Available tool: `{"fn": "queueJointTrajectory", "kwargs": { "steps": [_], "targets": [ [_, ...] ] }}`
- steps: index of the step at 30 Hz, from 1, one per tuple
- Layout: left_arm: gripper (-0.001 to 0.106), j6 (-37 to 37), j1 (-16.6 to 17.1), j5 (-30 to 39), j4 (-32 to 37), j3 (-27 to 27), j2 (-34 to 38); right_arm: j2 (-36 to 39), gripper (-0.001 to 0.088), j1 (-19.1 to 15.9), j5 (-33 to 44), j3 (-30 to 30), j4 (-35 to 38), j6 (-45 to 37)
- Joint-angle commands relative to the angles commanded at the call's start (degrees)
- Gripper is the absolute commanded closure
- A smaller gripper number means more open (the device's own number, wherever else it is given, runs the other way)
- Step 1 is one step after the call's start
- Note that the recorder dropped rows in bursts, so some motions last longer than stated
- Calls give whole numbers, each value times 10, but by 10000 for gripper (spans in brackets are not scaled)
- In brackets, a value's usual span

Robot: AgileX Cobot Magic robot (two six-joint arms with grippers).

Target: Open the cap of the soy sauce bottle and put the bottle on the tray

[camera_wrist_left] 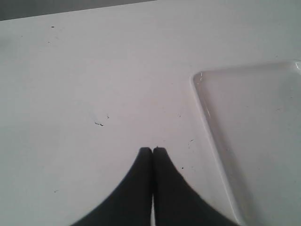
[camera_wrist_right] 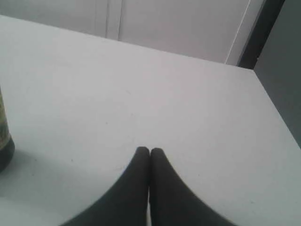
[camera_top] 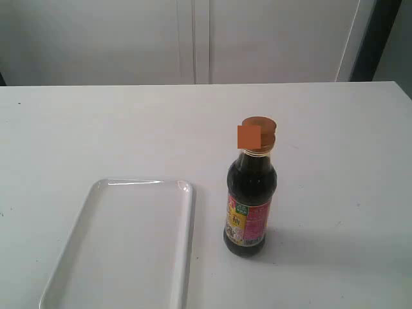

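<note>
Left claw point(camera_wrist_left: 152, 149) pressed together, right claw point(camera_wrist_right: 149, 149) likewise; soy sauce bottle point(camera_top: 250, 193) upright, near-black, pink-yellow label, golden-brown cap point(camera_top: 259, 132).

Gloss against matt white

The tray point(camera_top: 188, 244) is smooth, glossy white, with highlights along its rim. The desk point(camera_top: 96, 129) is matt white with faint specks. The soy sauce bottle point(camera_top: 250, 187) is clear and shiny, with a printed label point(camera_top: 246, 221). Its cap point(camera_top: 259, 132) looks like golden-brown plastic.

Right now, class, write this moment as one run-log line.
soy sauce bottle: upright on table, beside tray | cap: looks closed | left claw: shut, empty | right claw: shut, empty
</note>
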Motion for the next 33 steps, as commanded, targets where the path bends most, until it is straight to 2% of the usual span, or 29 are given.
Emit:
{"fn": "queueJointTrajectory", "kwargs": {
  "steps": [4,13,15,16,17,18,19,20,22,23,26,29,33],
  "targets": [
    [1053,0,0,0,0,0,0,0,868,0,-49,0,31,0],
    [1053,0,0,0,0,0,0,0,868,0,-52,0,29,-2],
    [1053,-79,0,-46,-80,0,0,0,868,0,-52,0,29,-2],
    [1053,-191,0,-94,-193,0,0,0,868,0,-52,0,29,-2],
    [1053,-207,0,-109,-218,0,0,0,868,0,-52,0,29,-2],
    [1053,-207,0,-167,-219,0,0,0,868,0,-52,0,29,-2],
    [1053,-211,0,-189,-221,0,0,0,868,0,-52,0,29,-2],
    [1053,-214,0,-251,-221,0,0,0,868,0,-52,0,29,-2],
    [1053,-230,0,-331,-214,0,0,0,868,0,-52,0,29,-2],
    [1053,-248,0,-330,-186,0,0,0,868,0,-52,0,29,-2],
    [1053,-259,0,-269,-82,-44,9,0,868,0,-50,0,29,-2],
    [1053,-259,0,-234,1,-111,65,0,868,0,-50,0,29,-2],
    [1053,-257,0,-205,68,-172,127,0,868,0,-50,0,29,-2]
  ]
}}
